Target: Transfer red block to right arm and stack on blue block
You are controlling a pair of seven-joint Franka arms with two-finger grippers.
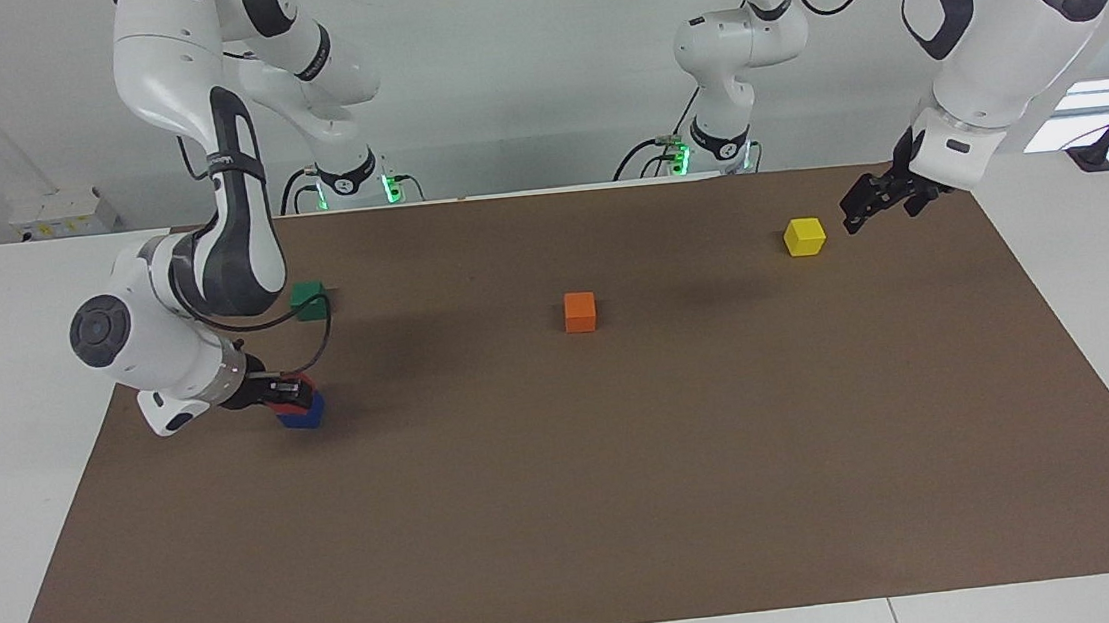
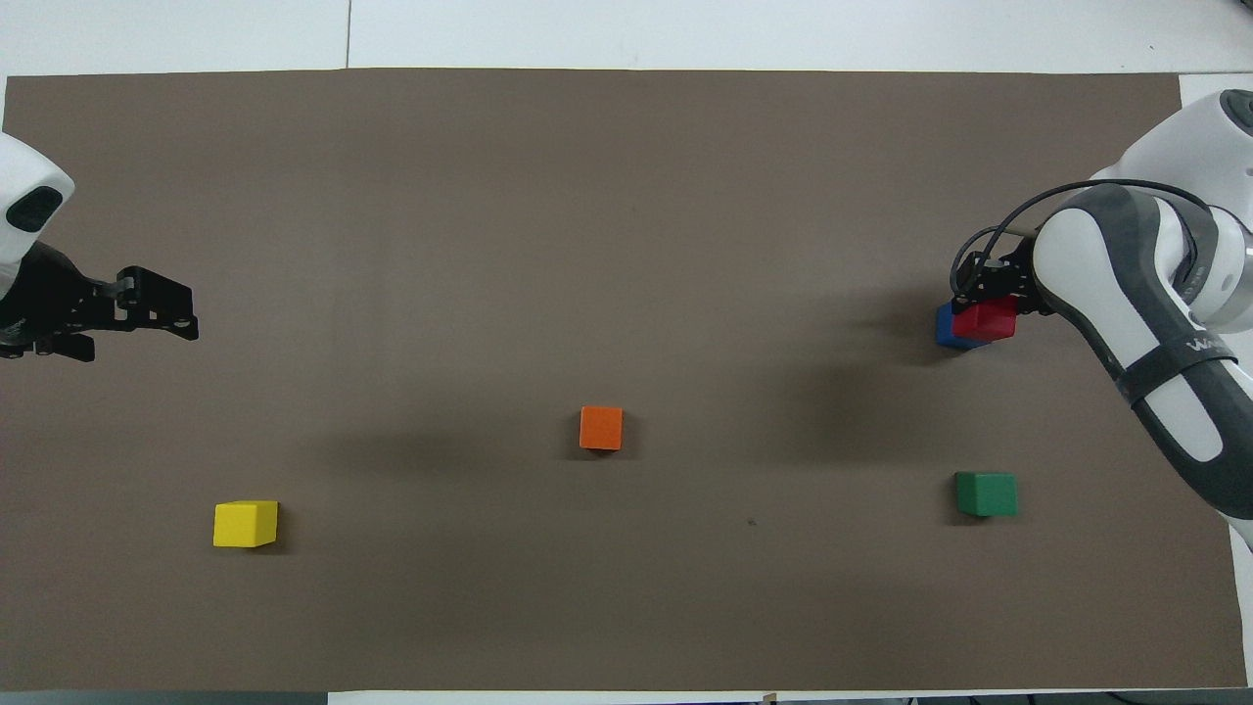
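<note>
The red block [image 1: 296, 407] rests on top of the blue block [image 1: 306, 417] at the right arm's end of the mat, a little off-centre on it. My right gripper [image 1: 290, 389] is low over the stack and shut on the red block. In the overhead view the red block [image 2: 987, 321] covers most of the blue block [image 2: 944, 329], with the right gripper [image 2: 987, 294] on it. My left gripper [image 1: 857, 209] is open and empty in the air at the left arm's end of the mat, beside the yellow block [image 1: 805, 236]. It also shows in the overhead view [image 2: 181, 315].
An orange block [image 1: 580, 311] sits mid-mat. A green block [image 1: 309, 300] lies nearer to the robots than the stack. The yellow block [image 2: 245, 523] sits near the left arm's end. The brown mat [image 1: 632, 505] covers the white table.
</note>
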